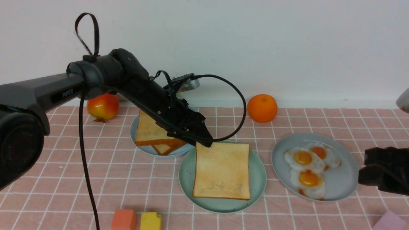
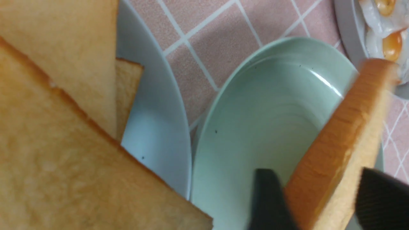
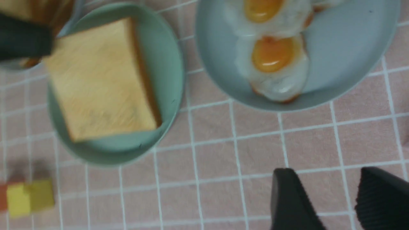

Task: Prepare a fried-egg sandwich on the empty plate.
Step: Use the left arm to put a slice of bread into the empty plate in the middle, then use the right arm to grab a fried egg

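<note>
My left gripper [image 1: 206, 143] is opening at the far left corner of a toast slice [image 1: 222, 171]. The slice lies over the mint-green plate [image 1: 259, 179]. In the left wrist view the slice [image 2: 345, 143] sits tilted between the fingers of my left gripper [image 2: 316, 174], above the plate's bare floor [image 2: 262, 111]. Three fried eggs [image 1: 308, 180] lie on the grey-blue plate [image 1: 348, 182] to the right. My right gripper [image 1: 370, 169] is open and empty beside that plate, over the tablecloth [image 3: 326, 171]. The right wrist view also shows the slice [image 3: 99, 83] and an egg [image 3: 273, 59].
A pale-blue plate [image 1: 142, 147] behind the mint one holds loose toast slices [image 1: 150, 131]. A red-yellow fruit [image 1: 103, 107] and an orange [image 1: 262, 108] stand by the wall. Orange [image 1: 124, 219], yellow [image 1: 150, 221] and pink [image 1: 389, 222] blocks lie at the front edge.
</note>
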